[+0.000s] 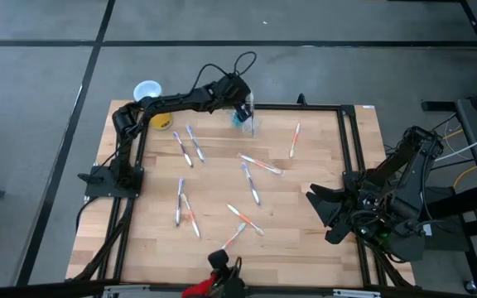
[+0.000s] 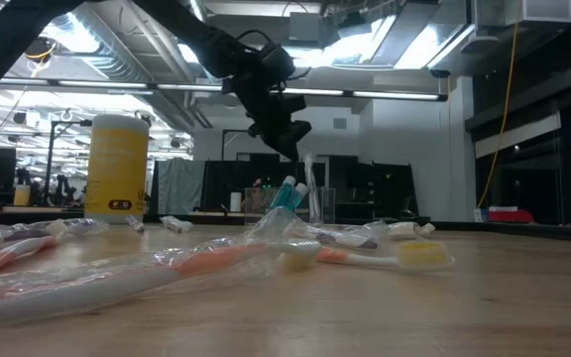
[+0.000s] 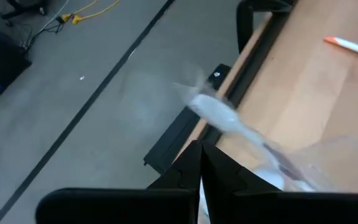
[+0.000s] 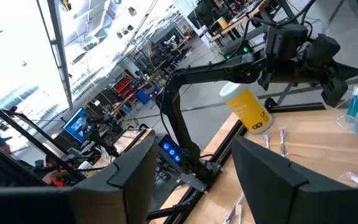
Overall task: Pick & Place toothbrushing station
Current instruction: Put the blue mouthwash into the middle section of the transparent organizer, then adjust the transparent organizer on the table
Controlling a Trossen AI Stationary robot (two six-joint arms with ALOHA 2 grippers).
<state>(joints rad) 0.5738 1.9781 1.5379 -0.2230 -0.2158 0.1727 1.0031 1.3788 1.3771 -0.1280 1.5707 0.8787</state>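
the left gripper (image 1: 243, 108) reaches across to the far edge of the wooden table (image 1: 321, 215), near the middle of that edge, and its jaws are pressed together on a wrapped toothbrush (image 3: 219, 113) that sticks out past the fingertips (image 3: 197, 155). directly under it stands the toothbrushing station (image 1: 247, 117), a clear plastic holder close to the far edge, with teal-handled brushes (image 2: 287, 192) standing in it; in the low view the holder (image 2: 313, 203) rises just behind them, and the left gripper (image 2: 287, 134) hangs right above. the left wrist view shows the holder's see-through wall (image 3: 344, 158) beside the dark fingers. the yellow canister (image 1: 161, 121) with its white top lies at the far left corner, beside the left arm, apart from the station. more wrapped toothbrushes (image 1: 253, 184) are scattered flat over the middle of the table, some with orange handles, one (image 1: 294, 139) lying alone nearer the far right. the right gripper (image 1: 325, 207) waits at the table's right edge, well apart from the station, with its jaws spread wide; in its own view the two dark fingers (image 4: 263, 177) stand far from each other.
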